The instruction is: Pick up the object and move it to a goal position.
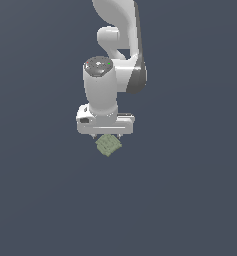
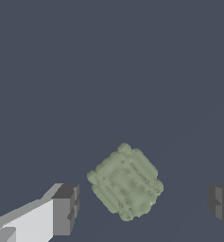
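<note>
The object point(image 1: 108, 145) is a small flat pale olive-green piece with a ridged, bumpy surface, lying on the dark grey floor just under the white gripper point(image 1: 106, 136). In the wrist view the object point(image 2: 125, 182) sits between the two dark fingertips point(image 2: 66, 209), closer to one of them, with a clear gap on each side. The gripper point(image 2: 144, 205) is open and touches nothing. In the exterior view the hand hides the fingers and part of the object.
The white arm point(image 1: 120, 45) rises from the hand toward the top of the exterior view. Plain dark grey floor point(image 1: 190, 190) surrounds the object on all sides.
</note>
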Controlling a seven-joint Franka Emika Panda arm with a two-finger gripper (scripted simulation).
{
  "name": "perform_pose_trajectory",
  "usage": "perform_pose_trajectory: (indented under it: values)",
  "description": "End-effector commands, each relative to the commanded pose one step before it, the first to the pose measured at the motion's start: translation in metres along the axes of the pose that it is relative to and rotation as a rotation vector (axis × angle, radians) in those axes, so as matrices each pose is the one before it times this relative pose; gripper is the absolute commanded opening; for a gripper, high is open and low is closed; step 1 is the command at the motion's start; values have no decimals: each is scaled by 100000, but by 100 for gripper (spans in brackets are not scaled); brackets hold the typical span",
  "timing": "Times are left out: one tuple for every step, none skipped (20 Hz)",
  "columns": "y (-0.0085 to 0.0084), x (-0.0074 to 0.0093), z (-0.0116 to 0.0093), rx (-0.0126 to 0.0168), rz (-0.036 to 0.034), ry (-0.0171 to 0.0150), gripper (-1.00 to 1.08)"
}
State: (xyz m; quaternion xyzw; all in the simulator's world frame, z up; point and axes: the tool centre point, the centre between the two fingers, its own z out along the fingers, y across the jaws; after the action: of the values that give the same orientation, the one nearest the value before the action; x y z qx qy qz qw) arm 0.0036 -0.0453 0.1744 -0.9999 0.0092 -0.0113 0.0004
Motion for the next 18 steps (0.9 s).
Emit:
perform_pose_trajectory:
  values:
    - [-55, -61, 140, -12, -765, -89, 100]
    - [21, -41, 88, -26, -534, -19, 100]
    - [30, -50, 106, -33, -661, -18, 100]
    - [36, -60, 128, -38, -792, -22, 100]
    - [34, -73, 153, -42, -940, -33, 100]
    - [28, -86, 180, -46, -1096, -45, 100]
    - [24, -98, 205, -48, -1245, -56, 100]
    - [22, -110, 227, -50, -1384, -63, 100]
    - [25, -122, 246, -52, -1512, -66, 100]
    - [27, -134, 265, -53, -1645, -69, 100]
    - [26, -147, 286, -52, -1782, -74, 100]
    - [20, -160, 308, -50, -1930, -81, 100]
    - [15, -174, 328, -47, -2073, -86, 100]
    - [10, -188, 348, -42, -2215, -91, 100]
    - [3, -202, 368, -37, -2359, -94, 100]
    - [-7, -216, 387, -29, -2506, -98, 100]
    - [-17, -230, 406, -20, -2650, -100, 100]
    - [-30, -242, 420, -9, -2772, -100, 100]
